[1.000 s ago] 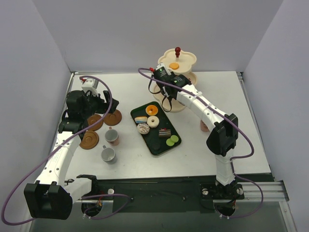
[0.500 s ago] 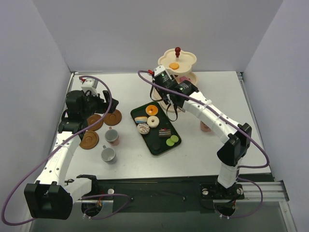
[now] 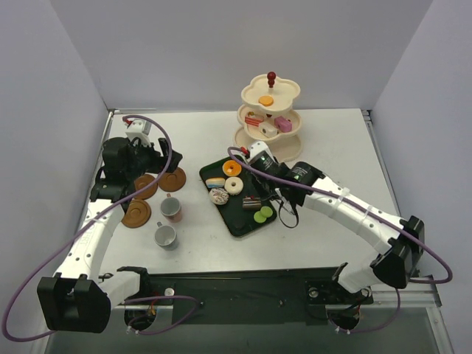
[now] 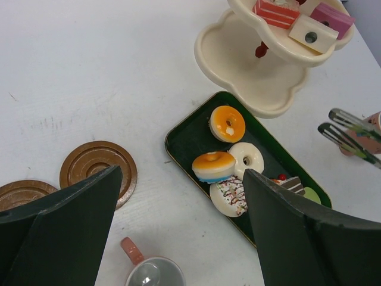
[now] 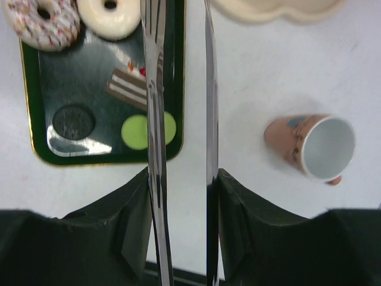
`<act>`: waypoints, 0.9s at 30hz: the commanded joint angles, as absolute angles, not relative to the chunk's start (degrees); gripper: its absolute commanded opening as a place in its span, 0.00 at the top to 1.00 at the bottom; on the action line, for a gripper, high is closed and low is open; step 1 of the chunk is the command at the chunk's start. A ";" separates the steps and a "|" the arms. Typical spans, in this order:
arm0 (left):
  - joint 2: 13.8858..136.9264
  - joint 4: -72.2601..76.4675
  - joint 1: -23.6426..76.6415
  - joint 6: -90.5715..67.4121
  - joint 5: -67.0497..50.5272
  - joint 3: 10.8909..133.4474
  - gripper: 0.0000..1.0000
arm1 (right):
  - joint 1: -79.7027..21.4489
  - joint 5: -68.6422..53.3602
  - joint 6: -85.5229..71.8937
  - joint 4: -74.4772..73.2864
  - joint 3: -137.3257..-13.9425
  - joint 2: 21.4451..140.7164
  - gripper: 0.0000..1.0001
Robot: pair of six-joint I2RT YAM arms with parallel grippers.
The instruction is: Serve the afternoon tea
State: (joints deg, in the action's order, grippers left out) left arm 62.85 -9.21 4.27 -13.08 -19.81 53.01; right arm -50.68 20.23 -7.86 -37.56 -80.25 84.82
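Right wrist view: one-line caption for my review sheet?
Right gripper holds metal tongs above the green tray edge; green macaron and cake slice left, pink cup right.

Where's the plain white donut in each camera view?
Top external: white donut centre, on the dark green tray.
Left wrist: just right of centre, above the sprinkled donut.
Right wrist: top edge, left of the tongs.
Shared landmark: the dark green tray, in all three.

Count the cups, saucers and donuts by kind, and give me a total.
Cups: 3
Saucers: 3
Donuts: 4
Total: 10
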 commanded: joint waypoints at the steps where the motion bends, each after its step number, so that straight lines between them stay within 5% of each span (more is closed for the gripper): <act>1: 63.10 -6.24 5.53 -13.27 -20.48 53.70 0.06 | -50.54 13.28 -16.25 -38.85 -71.47 77.10 0.62; 9: 63.11 -7.38 7.21 -12.22 -18.90 53.88 0.06 | -50.28 5.36 -27.32 -38.85 -56.62 68.82 0.61; 27: 64.34 -8.79 8.88 -10.99 -17.40 54.58 0.06 | -38.15 -9.93 -26.98 -27.78 -49.40 66.88 0.61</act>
